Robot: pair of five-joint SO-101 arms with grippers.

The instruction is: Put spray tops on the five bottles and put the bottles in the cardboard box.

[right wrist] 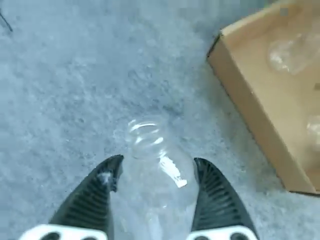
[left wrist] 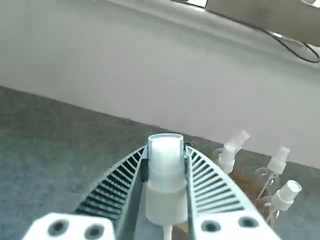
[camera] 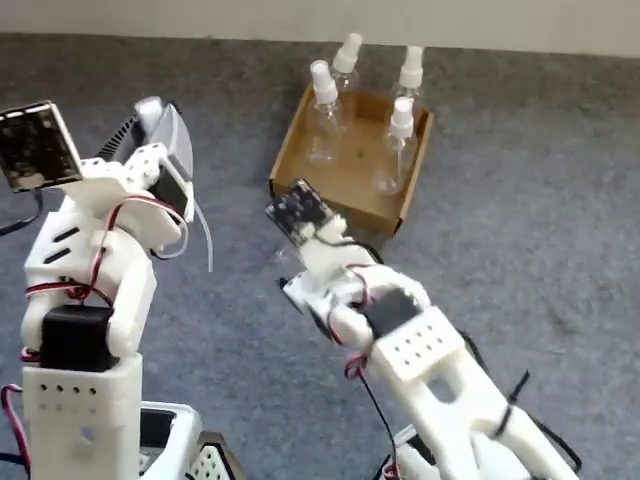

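My left gripper (left wrist: 166,150) is raised over the table's left side and shut on a white spray top (left wrist: 165,172), whose thin tube (camera: 204,236) hangs below it. A clear bottle (right wrist: 156,172) with an open neck and no top sits between the fingers of my right gripper (right wrist: 158,162), which is shut on it, near the front left corner of the cardboard box (camera: 340,208). Several clear bottles with white spray tops stand in the box, such as one at its left (camera: 322,110) and one at its right (camera: 398,140).
Grey carpet-like cloth (camera: 530,250) covers the table. The box wall (right wrist: 250,112) is close beside the held bottle. The right arm (camera: 420,345) stretches from the front edge toward the box. The left arm's base (camera: 80,400) stands at the front left.
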